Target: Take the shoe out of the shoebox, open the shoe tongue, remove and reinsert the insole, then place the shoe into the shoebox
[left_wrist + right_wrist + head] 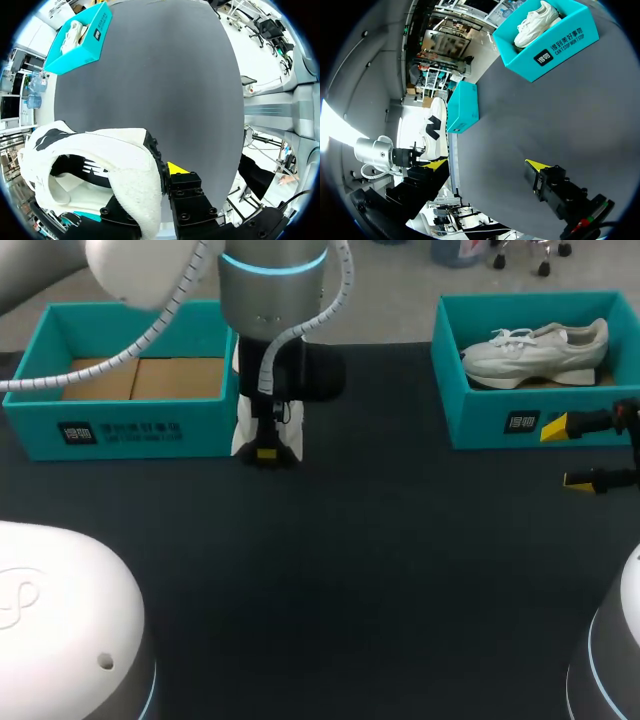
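Left pincer (267, 448) is clamped on the collar of the white shoe (115, 160), holding it up above the tabletop (380, 570) just in front of the left shoebox (120, 430), which shows only cardboard inside. My guess is that grip is for carrying the shoe to the left shoebox. Right pincer (567, 453) is spread wide with nothing in it, parked in front of the right shoebox (480, 425), where another white shoe (535, 350) sits. It's probably the free helper here.
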`<state>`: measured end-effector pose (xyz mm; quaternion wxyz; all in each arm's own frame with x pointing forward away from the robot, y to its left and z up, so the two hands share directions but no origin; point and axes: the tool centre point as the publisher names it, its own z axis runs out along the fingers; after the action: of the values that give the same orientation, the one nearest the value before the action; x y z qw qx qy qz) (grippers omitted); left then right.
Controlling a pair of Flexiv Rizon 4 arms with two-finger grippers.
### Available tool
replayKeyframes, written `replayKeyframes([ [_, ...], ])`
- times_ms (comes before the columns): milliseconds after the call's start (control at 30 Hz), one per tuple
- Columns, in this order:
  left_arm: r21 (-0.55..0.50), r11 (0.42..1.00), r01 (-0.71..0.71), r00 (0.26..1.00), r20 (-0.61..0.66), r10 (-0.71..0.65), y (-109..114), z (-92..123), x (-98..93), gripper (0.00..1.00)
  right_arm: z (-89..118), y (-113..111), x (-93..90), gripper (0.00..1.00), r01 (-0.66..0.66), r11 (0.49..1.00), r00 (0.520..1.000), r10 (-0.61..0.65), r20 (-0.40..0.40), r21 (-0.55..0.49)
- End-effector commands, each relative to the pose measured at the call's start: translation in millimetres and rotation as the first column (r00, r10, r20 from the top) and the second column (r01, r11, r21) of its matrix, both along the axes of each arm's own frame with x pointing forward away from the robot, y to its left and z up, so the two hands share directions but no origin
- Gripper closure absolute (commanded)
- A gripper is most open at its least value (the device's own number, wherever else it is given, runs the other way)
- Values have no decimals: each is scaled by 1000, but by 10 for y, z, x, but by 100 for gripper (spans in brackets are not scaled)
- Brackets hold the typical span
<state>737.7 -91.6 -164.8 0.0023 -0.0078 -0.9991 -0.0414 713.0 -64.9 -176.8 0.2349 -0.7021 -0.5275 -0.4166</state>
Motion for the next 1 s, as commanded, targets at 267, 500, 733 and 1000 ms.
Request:
replayKeyframes([
  [267,-42,994,100,995,-20,-101,710,-105,250,100,-2,3,-9,0,2,1000,1000,-2,-1,-3],
  [500,-54,991,119,993,10,-119,1029,-91,357,100,-2,3,-9,0,2,1000,1000,-2,-1,-3],
  [733,-60,992,112,994,19,-111,1328,-21,498,100,-2,3,-9,0,2,1000,1000,-2,-1,-3],
  [1000,-92,991,95,993,-60,-101,1527,-13,589,100,-2,3,-9,0,2,1000,1000,-2,-1,-3],
])
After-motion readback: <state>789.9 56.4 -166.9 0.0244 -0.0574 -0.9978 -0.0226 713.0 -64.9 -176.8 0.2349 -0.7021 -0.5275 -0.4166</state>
